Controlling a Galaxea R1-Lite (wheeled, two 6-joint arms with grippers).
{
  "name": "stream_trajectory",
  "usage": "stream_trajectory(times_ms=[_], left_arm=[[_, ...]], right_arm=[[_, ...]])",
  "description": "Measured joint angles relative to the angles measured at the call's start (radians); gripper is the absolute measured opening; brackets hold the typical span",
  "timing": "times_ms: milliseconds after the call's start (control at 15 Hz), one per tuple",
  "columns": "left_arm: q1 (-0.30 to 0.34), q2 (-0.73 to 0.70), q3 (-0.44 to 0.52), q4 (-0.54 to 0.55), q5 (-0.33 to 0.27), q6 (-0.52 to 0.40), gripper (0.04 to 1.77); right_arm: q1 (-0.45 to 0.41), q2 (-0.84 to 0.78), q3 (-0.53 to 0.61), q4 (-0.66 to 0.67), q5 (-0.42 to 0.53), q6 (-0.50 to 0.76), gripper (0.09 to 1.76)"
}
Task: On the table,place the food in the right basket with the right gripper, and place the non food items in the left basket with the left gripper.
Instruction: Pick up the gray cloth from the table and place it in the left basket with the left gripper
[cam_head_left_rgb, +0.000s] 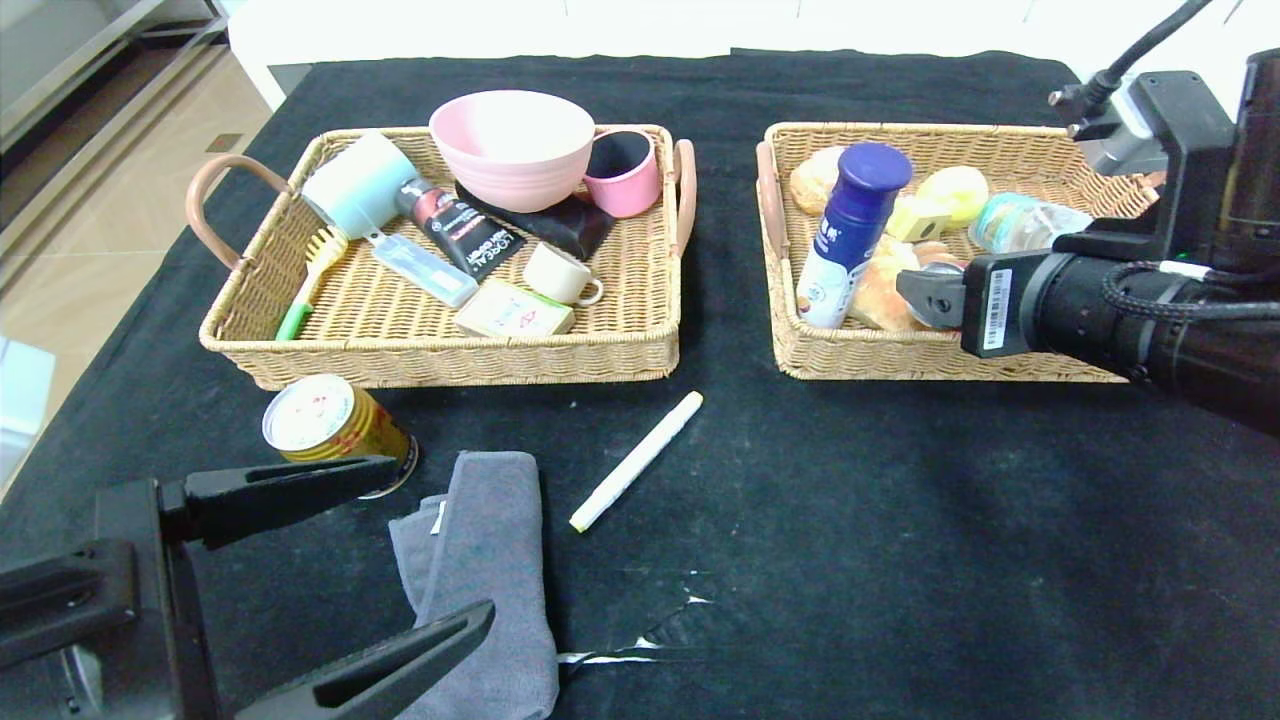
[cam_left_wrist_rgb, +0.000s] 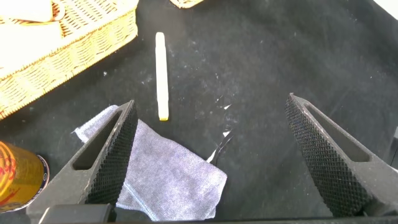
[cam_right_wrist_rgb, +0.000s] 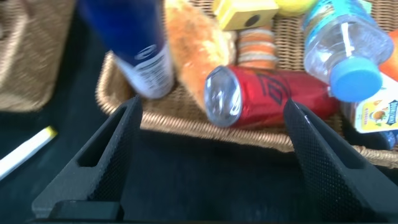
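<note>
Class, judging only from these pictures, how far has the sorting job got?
Mostly done: both wicker baskets are filled. A red can lies inside the right basket, the open right gripper just outside it. Left on the table: a gold can, grey cloth and white marker. The open left gripper hovers above the cloth.

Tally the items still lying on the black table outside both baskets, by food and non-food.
Food: 1, the yellow can.
Non-food: 2, the grey cloth and the white marker.
Total: 3.
</note>
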Motion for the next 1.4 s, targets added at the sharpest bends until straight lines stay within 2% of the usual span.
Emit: stream_trajectory(times_ms=[133,733,933,1133,1400], left_arm=[[0.000,0.001,0.001,-0.001,0.001,0.000,1.72],[0.000,0.010,0.006,0.020,0.001,0.008,1.72],[0.000,0.015,0.008,0.072,0.001,0.017,1.72],[0.000,0.024,-0.002,0.094,0.011,0.015,1.72],[0.000,0.038,-0.009,0.095,0.066,0.022,1.72]], right_arm=[[0.010,-0.047,0.063,0.004,0.070,-0.004,1.66],[0.105,-0.198,0.341,-0.020,0.539,-0.137,1.69],[0.099,-0.195,0.427,-0.198,0.650,-0.171,1.70],[0.045,-0.163,0.509,-0.371,0.782,-0.174,1.70],[-0.021,-0.129,0.619,-0.551,0.844,-0.173,1.70]])
